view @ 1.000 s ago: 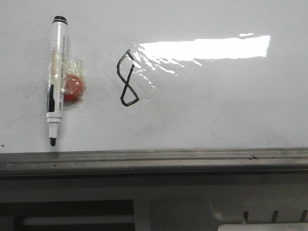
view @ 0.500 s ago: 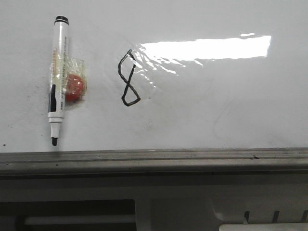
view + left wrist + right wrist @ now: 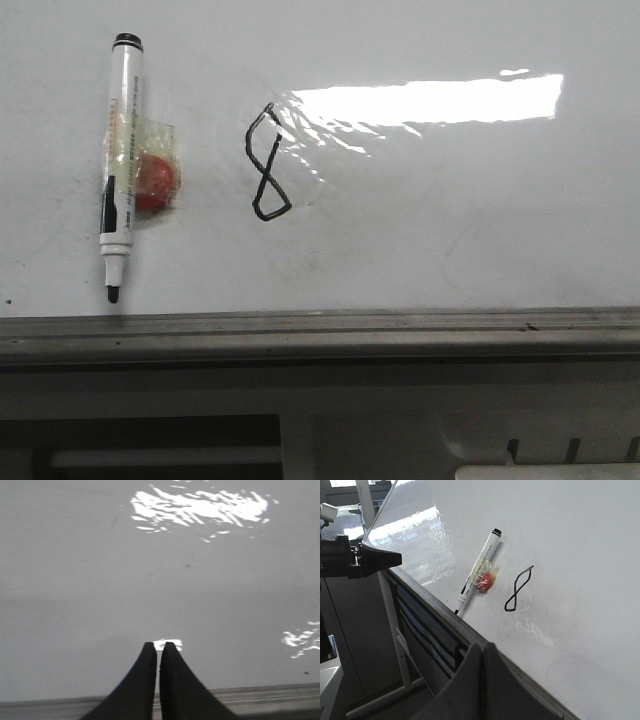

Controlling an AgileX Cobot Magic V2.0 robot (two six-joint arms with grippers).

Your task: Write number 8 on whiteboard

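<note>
The number 8 (image 3: 266,178) is drawn in thin black angular line on the whiteboard (image 3: 450,230), left of a bright glare patch. It also shows in the right wrist view as the number 8 (image 3: 516,591). A white marker pen (image 3: 118,150) with a black cap lies on the board left of the figure, its tip toward the rail, held by no gripper. My left gripper (image 3: 159,645) is shut and empty over bare whiteboard (image 3: 100,580) near its edge. My right gripper (image 3: 482,646) is shut and empty, off the board's edge, apart from the marker pen (image 3: 479,570).
A red round thing (image 3: 154,182) under clear tape sits against the marker's barrel. A grey metal rail (image 3: 320,325) runs along the board's near edge, with the dark stand frame (image 3: 415,630) below it. My left arm's dark gripper (image 3: 395,558) pokes in beside the board's far corner.
The front view shifted a few pixels a second ago; since half a second ago nothing has moved. Marker and figure lie as before.
</note>
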